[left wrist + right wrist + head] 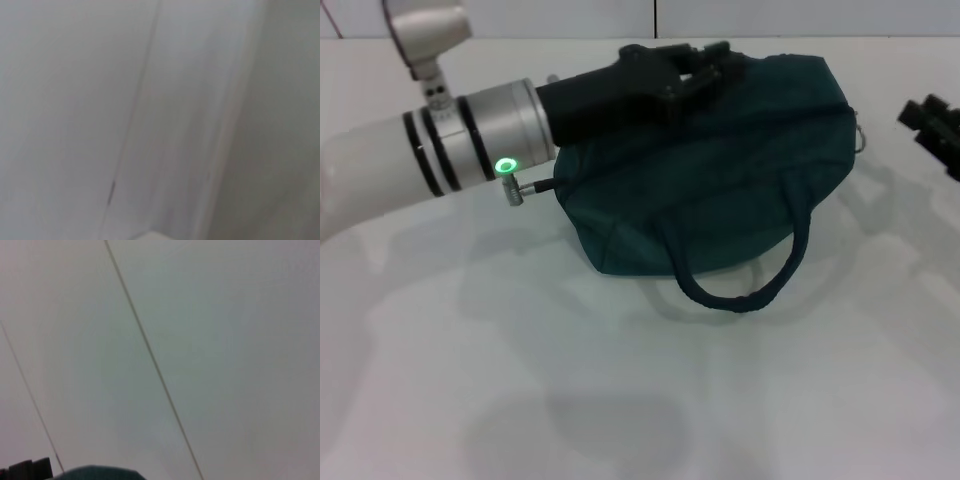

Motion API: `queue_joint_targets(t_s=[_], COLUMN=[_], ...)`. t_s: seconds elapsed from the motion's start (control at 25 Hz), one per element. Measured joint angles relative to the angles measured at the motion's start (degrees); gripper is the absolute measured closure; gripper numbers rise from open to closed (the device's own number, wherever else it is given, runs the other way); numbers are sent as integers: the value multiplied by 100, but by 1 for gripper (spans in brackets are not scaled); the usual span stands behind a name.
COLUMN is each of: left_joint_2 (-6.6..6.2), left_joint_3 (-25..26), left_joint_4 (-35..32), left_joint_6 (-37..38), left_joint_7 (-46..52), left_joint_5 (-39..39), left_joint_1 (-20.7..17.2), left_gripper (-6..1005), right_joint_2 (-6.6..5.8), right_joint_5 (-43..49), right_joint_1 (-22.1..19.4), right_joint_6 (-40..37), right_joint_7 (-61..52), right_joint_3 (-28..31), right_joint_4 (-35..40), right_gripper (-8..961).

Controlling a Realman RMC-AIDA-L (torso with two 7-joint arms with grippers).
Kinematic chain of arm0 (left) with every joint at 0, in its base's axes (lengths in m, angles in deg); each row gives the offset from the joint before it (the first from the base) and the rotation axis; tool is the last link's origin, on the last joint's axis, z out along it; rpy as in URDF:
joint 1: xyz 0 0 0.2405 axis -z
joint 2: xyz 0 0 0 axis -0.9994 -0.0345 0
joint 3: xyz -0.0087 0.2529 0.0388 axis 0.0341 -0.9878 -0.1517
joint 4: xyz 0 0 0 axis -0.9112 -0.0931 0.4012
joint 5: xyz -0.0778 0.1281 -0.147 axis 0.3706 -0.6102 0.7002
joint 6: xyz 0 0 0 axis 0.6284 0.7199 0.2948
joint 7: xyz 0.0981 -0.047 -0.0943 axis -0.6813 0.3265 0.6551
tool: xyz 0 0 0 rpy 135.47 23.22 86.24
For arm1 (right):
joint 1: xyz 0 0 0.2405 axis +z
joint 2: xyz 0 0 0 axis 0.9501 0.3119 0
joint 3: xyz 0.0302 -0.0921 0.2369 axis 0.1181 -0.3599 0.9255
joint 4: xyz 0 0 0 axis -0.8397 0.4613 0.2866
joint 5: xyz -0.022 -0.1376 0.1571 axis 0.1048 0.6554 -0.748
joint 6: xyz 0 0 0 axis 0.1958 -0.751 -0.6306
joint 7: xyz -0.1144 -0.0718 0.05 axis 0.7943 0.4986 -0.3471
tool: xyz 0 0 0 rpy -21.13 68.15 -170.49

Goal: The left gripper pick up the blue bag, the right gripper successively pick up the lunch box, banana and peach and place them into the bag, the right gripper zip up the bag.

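The blue bag (720, 170) lies in the upper middle of the frame on the white table (620, 400). Our left gripper (705, 62) rests on its top edge; we cannot tell its finger state. The right gripper (932, 125) moves at the right edge. The bag looks soft and light, so we judge the loop handle (740, 290) the best hold.

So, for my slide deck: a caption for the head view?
Left gripper atop the blue bag on the table; right gripper moves alongside.

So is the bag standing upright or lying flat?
Lying slumped on the table: the bag sags, its strap lies loose.
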Motion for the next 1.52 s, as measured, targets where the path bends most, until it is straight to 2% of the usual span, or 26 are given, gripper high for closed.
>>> queue_joint_targets(t_s=[0.08,0.2,0.28,0.36,0.52,0.6,0.68,0.76,0.84,1.0,1.28,1.52], left_joint_2=[0,-10,-9,0,7,7,7,8,9,8,10,11], left_joint_3=[0,1,1,1,0,1,1,1,1,0,1,0], left_joint_4=[-37,-125,-141,-144,-147,-149,-149,-152,-164,-298,-392,-428], left_joint_6=[109,479,806,1191,1900,2089,2089,2204,2215,2253,2234,2218], left_joint_7=[-23,-154,-379,-677,-1286,-1559,-1559,-2266,-2527,-3079,-3163,-3137], left_joint_5=[237,686,915,944,800,773,773,447,301,4,-112,-140], left_joint_1=[-121,-438,-665,-852,-1276,-1499,-1499,-1869,-2011,-2222,-2276,-2299], left_gripper=[960,749,643,537,373,299,238,178,117,113,105,108], right_joint_2=[10,48,47,28,-12,2,105,119,126,145,160,164], right_joint_5=[-2,14,48,181,857,1049,1514,1589,1612,1624,1637,1682], right_joint_1=[-105,-247,-281,-286,-185,-138,15,86,202,322,352,326], right_joint_6=[-323,-1039,-1555,-2193,-2770,-2827,-2850,-2841,-2803,-2726,-2651,-2507], right_joint_7=[12,76,143,197,201,229,471,536,569,606,798,1073], right_joint_3=[210,411,418,389,378,376,302,169,-13,-137,-191,-391], right_joint_4=[-11,1,15,24,195,266,442,448,405,364,352,351], right_gripper=[713,588,504,452,348,345,342,336,327,319,318,232])
